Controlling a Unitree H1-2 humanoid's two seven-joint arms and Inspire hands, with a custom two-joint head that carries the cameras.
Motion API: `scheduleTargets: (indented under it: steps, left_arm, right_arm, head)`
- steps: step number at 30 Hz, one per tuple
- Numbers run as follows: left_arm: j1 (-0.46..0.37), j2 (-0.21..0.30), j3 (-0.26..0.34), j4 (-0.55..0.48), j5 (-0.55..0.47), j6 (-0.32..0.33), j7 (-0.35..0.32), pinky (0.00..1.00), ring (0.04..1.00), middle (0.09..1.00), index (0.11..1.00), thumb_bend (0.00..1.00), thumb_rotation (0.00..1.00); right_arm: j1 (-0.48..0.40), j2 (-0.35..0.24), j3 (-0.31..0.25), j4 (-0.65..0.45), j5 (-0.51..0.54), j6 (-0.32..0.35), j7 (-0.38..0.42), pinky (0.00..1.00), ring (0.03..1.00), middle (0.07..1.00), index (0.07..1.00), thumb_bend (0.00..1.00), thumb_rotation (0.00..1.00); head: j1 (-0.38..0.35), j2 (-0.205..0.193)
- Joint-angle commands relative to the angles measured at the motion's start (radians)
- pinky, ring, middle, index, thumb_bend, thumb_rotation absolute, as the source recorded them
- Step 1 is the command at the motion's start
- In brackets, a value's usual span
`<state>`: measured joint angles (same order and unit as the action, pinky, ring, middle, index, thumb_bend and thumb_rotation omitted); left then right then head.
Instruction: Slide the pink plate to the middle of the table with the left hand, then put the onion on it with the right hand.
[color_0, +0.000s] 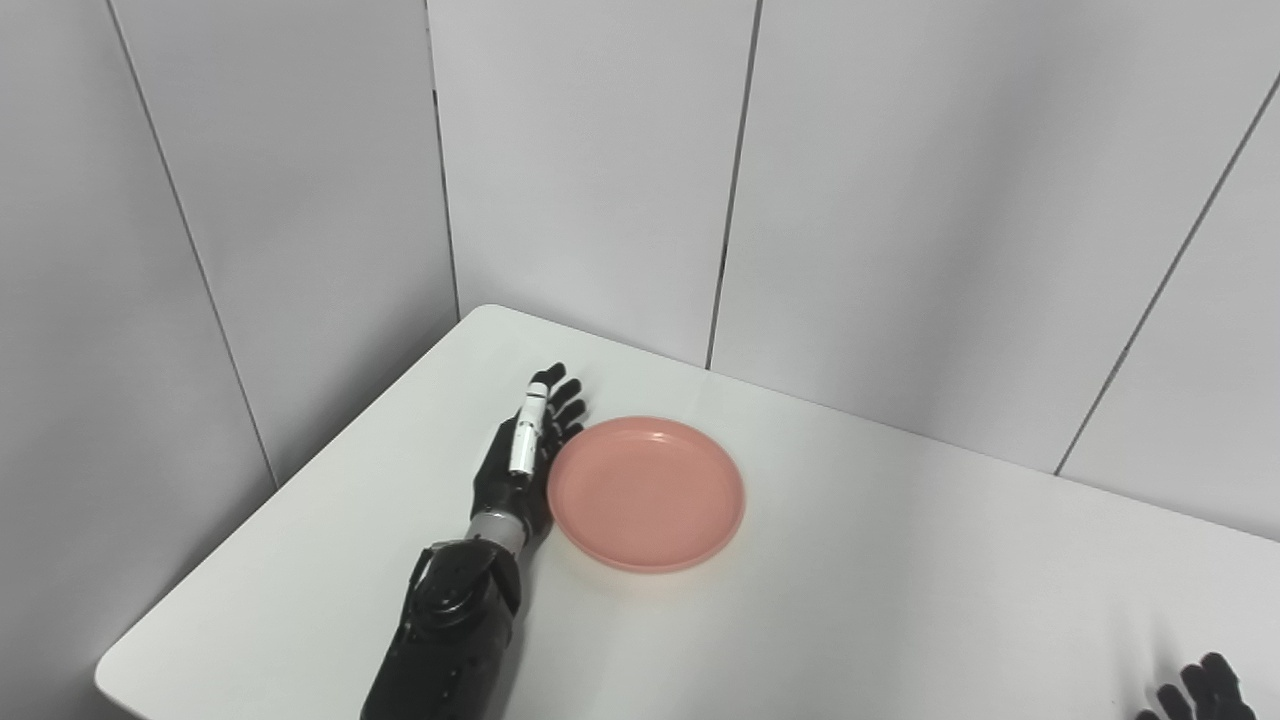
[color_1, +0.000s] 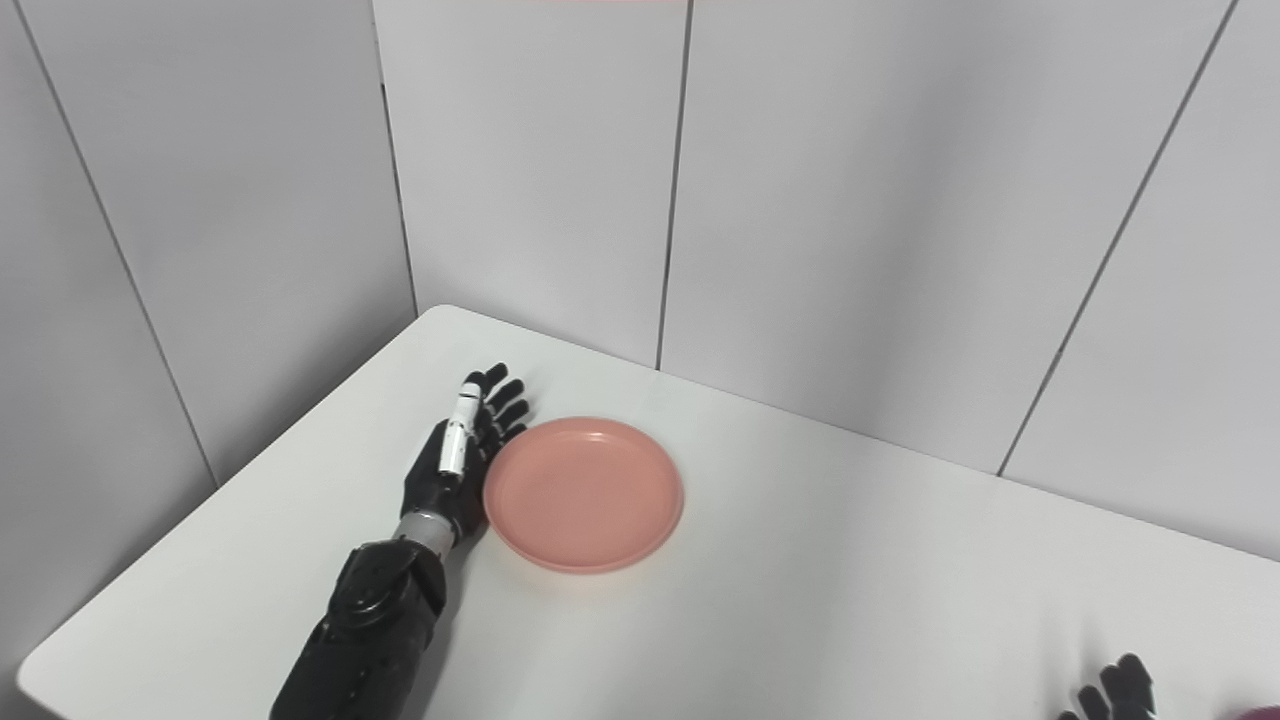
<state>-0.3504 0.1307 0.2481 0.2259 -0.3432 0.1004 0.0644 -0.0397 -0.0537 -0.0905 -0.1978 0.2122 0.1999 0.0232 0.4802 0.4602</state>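
Fingertips only of the right hand are seen at the bottom right edge, raised and apart; whether anything is held cannot be told. Resting flat on the white table is the left hand, its fingers stretched out and spread apart, nothing grasped, its inner side laid against the left rim of the pink plate. That plate is set left of the table's middle, empty. At the right eye view's lower right corner a dark reddish patch is cut off, not identifiable.
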Motion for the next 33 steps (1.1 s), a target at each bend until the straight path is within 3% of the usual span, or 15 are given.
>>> scheduleTargets:
  steps: [1, 5, 10, 15, 24, 33]
  left_arm:
    - [-0.037, 0.003, -0.009, -0.014, 0.012, 0.011, -0.013, 0.94, 0.938, 0.942, 0.922, 0.36, 1.0]
    - [-0.036, -0.001, -0.025, -0.014, 0.022, 0.016, -0.017, 0.94, 0.943, 0.946, 0.918, 0.38, 1.0]
    - [-0.032, -0.011, -0.031, -0.032, 0.036, 0.028, -0.007, 0.94, 0.94, 0.94, 0.919, 0.38, 1.0]
    - [-0.029, -0.016, -0.034, -0.035, 0.037, 0.028, -0.012, 0.93, 0.929, 0.935, 0.913, 0.38, 1.0]
    - [-0.008, -0.044, -0.048, -0.078, 0.037, 0.061, -0.01, 0.92, 0.931, 0.934, 0.919, 0.39, 1.0]
    - [0.0, -0.073, -0.053, -0.1, 0.036, 0.076, -0.014, 0.93, 0.939, 0.935, 0.916, 0.38, 1.0]
  right_arm:
    - [-0.005, -0.005, 0.007, -0.052, -0.007, 0.019, 0.004, 1.0, 1.0, 1.0, 1.0, 0.57, 0.85]
    - [0.002, 0.0, 0.017, -0.086, -0.035, 0.061, -0.015, 1.0, 1.0, 1.0, 1.0, 0.45, 0.92]
    - [0.005, -0.001, 0.025, -0.099, -0.04, 0.061, -0.009, 1.0, 1.0, 1.0, 1.0, 0.28, 0.99]
    - [0.007, 0.013, 0.035, -0.131, -0.054, 0.085, -0.024, 1.0, 1.0, 1.0, 1.0, 0.19, 1.0]
    - [0.007, 0.029, 0.047, -0.182, -0.081, 0.124, -0.036, 1.0, 1.0, 1.0, 1.0, 0.07, 1.0]
    - [0.004, 0.034, 0.052, -0.177, -0.09, 0.109, -0.035, 1.0, 1.0, 1.0, 1.0, 0.06, 1.0]
  head:
    - [-0.008, 0.003]
    - [-0.025, 0.01]
    - [-0.045, 0.023]
    - [-0.078, 0.04]
    - [-0.117, 0.069]
    - [-0.162, 0.09]
